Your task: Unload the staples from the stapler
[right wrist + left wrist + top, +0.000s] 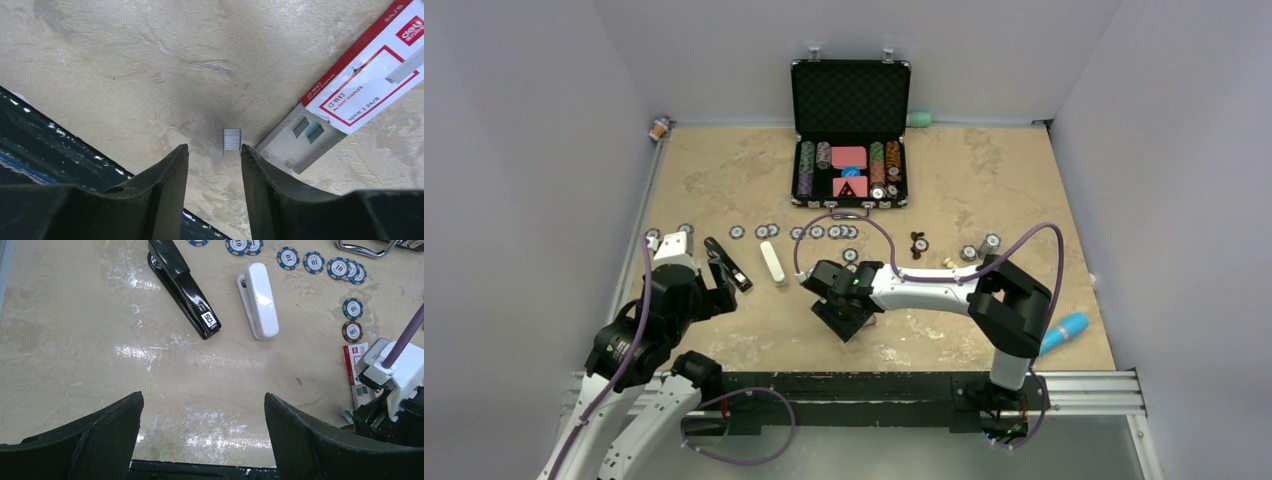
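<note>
At the right hand's [215, 150] parted black fingertips [176, 157], a ridged silvery strip of staples [231, 139]

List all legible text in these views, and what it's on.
"deli": staple box label
"STAPLES": same label
"24/6", last digit unsure: same label; other print unreadable
"50": white sticker on black stapler
"10": several poker chips
"50": one blue chip
"100": brown chip beside it

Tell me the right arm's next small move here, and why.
Probably close the right gripper on the staples. The staples lie loose on the table between its parted jaws, touching neither, beside the labelled box.
</note>
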You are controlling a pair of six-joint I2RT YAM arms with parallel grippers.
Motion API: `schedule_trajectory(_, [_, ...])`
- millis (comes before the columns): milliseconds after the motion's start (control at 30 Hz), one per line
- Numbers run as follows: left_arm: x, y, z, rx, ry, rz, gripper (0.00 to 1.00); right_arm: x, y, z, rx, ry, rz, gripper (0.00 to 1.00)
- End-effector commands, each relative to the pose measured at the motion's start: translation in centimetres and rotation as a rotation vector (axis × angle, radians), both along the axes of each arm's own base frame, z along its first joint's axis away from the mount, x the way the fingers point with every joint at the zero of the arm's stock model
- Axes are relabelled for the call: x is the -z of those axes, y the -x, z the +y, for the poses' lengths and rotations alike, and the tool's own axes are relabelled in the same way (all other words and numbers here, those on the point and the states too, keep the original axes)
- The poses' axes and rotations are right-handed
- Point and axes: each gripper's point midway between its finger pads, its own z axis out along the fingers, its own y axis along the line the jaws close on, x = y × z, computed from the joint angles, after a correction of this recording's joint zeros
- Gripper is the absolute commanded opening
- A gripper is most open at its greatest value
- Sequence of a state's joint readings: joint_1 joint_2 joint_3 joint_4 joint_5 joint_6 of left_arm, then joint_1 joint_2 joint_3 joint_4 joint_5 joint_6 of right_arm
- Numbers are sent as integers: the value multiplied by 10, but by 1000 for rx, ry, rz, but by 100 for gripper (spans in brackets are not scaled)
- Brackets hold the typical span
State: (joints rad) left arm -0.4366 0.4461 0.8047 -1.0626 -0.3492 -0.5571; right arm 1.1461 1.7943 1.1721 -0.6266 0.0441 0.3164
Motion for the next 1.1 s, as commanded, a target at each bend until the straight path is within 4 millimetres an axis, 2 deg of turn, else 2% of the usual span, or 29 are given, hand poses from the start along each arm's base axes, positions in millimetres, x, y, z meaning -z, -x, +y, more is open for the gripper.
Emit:
schedule_trajectory(0, [-10,-6,2,-27,9,-32,93,0,-11,0,3,11,-50,46])
schedule_trajectory(200, [-10,-6,2,-30,9,-29,93,4,-11,-2,-1,14,-45,45])
schedule_trajectory(633, [-9,-6,3,-36,11,-27,93,19,-6,-9,-13,29,-26,35])
schedule_trajectory(733, [-9,-7,3,-36,10,-25,93,17,-6,-8,-11,22,-26,32])
schedule_trajectory(933, [-10,-7,3,-39,12,-24,93,11,-6,-3,-2,12,-16,17])
schedule_trajectory(1067, [-9,-6,4,-42,10,-24,93,-4,-8,10,34,-27,-9,11])
